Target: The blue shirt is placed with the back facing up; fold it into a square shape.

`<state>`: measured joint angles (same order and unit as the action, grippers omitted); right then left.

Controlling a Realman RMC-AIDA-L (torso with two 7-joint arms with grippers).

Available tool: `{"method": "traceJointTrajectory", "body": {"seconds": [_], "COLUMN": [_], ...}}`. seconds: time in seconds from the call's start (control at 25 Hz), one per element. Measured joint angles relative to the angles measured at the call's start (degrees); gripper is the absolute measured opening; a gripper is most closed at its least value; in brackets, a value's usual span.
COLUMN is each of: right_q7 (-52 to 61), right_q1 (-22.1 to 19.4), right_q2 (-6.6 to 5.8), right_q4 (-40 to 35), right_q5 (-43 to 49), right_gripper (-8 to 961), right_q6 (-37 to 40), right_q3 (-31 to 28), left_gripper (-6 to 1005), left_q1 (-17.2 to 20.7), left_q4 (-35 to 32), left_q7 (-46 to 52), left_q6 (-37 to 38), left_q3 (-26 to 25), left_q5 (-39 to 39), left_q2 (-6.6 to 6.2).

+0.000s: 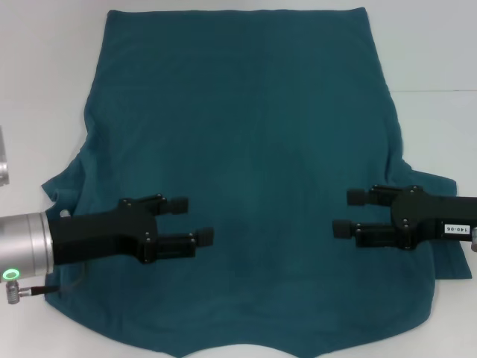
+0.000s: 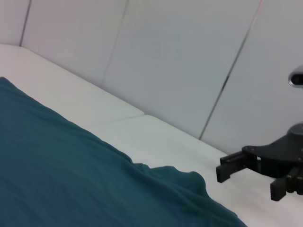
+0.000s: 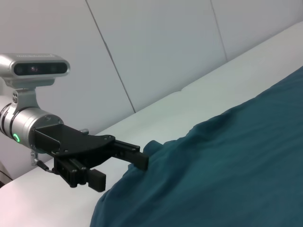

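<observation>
The blue shirt (image 1: 246, 134) lies spread flat on the white table, plain side up, with its sleeves out to both sides and its hem at the far edge. My left gripper (image 1: 192, 220) hovers open over the near left part of the shirt, fingers pointing inward. Opposite it, my right gripper (image 1: 348, 212) is open over the near right part. Neither holds any cloth. The left wrist view shows the shirt (image 2: 71, 175) and the right gripper (image 2: 248, 182) farther off. The right wrist view shows the shirt (image 3: 227, 165) and the left gripper (image 3: 120, 171).
The white table (image 1: 45, 74) shows bare on both sides of the shirt and along the far edge. A metal object (image 1: 4, 165) sits at the left edge of the head view. White wall panels (image 2: 189, 56) rise behind the table.
</observation>
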<state>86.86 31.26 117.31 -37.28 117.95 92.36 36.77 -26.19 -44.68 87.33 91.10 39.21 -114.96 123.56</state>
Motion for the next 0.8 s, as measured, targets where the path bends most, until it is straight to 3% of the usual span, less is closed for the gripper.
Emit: {"method": "traceJointTrajectory", "body": {"seconds": [0.56,0.8], "right_q7": [0.15,0.18], "right_q1": [0.03,0.02], "right_q2": [0.07,0.55], "right_q4": [0.1,0.2], "right_q5": [-0.09,-0.1], "right_gripper": [894,894], "right_q6": [-0.37,-0.05], "right_q3": [0.02,-0.09], "left_gripper": [889,889], "left_q1": [-0.06,-0.03], "left_q4": [0.31,0.38], "left_q7": [0.91,4.23], "left_q6": [-0.2,-2.82], "left_q3": [-1.69,-6.21], "left_q5": [0.0,0.01], "left_q2": [0.2,0.27]}}
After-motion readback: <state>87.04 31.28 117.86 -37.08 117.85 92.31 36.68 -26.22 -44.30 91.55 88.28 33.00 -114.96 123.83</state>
